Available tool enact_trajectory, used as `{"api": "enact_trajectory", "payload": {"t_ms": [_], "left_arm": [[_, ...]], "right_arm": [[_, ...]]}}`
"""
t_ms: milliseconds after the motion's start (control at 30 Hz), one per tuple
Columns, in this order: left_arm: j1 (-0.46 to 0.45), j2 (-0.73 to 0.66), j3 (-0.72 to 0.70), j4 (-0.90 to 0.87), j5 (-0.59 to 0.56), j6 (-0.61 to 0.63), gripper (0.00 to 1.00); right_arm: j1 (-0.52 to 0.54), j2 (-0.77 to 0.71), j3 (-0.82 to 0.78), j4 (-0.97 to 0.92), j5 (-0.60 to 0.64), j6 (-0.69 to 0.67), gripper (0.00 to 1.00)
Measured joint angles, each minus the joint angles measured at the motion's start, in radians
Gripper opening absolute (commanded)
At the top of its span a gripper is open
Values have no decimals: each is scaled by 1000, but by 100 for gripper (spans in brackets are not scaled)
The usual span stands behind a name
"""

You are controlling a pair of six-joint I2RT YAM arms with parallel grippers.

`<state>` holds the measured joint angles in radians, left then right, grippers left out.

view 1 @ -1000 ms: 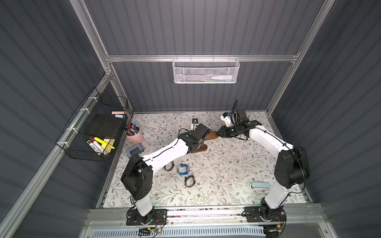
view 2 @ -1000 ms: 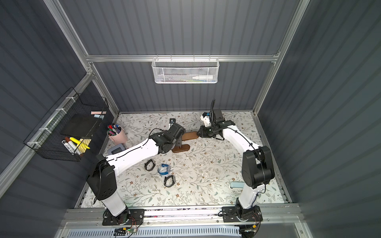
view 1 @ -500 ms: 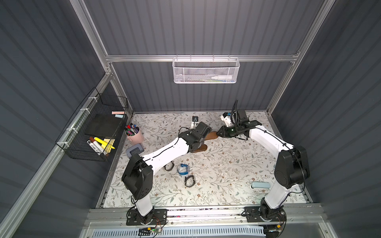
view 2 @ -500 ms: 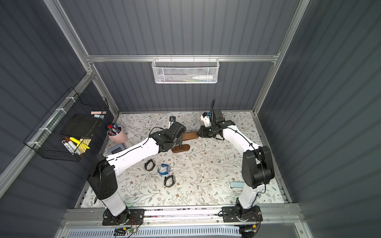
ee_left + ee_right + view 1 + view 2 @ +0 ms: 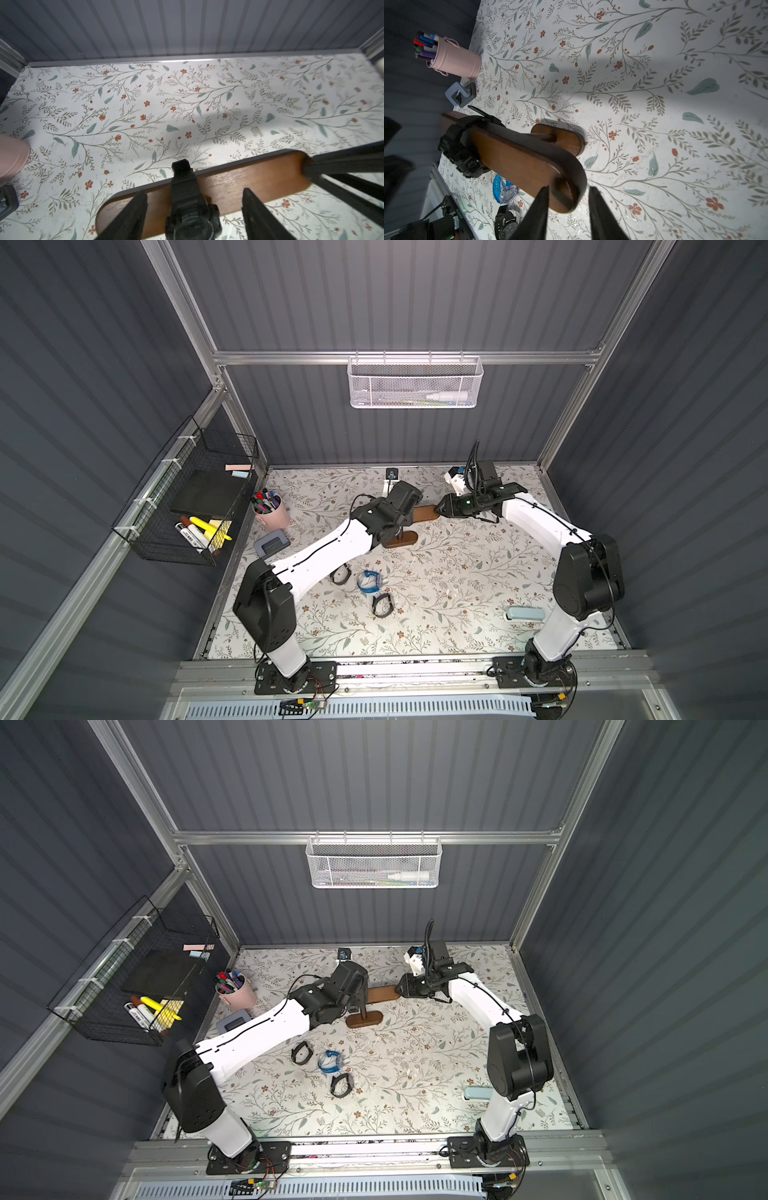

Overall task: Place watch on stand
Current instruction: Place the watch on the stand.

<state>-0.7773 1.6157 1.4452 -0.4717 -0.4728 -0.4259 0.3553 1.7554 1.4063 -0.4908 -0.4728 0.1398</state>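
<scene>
The dark brown wooden stand [image 5: 424, 514] stands upright at the back middle of the table, its oval base [image 5: 562, 139] on the floral surface. A black watch [image 5: 459, 149] is wrapped round the bar near the end away from my right arm. My left gripper [image 5: 194, 191] is open, a finger on each side of the watch [image 5: 190, 207], with gaps to both. My right gripper [image 5: 569, 188] straddles the other rounded bar end [image 5: 569, 195]; its jaws stand apart, with a gap on one side. In both top views the left wrist hides the watch on the bar.
Three more watches lie in front of the stand: black [image 5: 340, 573], blue [image 5: 369, 581] and black [image 5: 382, 605]. A pink pen cup [image 5: 271, 511] and a grey device [image 5: 272, 543] sit at the left edge. A light blue case [image 5: 524, 614] lies by the right arm's base.
My right gripper's jaws have parted from the stand's bar end. The left jaws have widened on either side of the watch. My left arm has risen a little; my right arm has hardly moved.
</scene>
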Motion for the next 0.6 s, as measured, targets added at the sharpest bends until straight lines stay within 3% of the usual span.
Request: {"api": "enact_trajectory", "payload": {"t_ms": [67, 200, 267, 433, 600], "left_arm": [[0, -64, -2, -6, 11, 20, 65], [0, -149, 5, -89, 13, 30, 56], [0, -164, 16, -184, 13, 16, 50], [5, -169, -12, -423, 30, -80, 46], [35, -208, -216, -566, 69, -196, 41]], "right_arm": [[0, 0, 2, -2, 10, 0, 63], [0, -1, 14, -14, 54, -17, 76], [0, -11, 21, -22, 85, -26, 79], [4, -113, 8, -67, 119, -29, 84], [105, -306, -54, -67, 122, -25, 90]]}}
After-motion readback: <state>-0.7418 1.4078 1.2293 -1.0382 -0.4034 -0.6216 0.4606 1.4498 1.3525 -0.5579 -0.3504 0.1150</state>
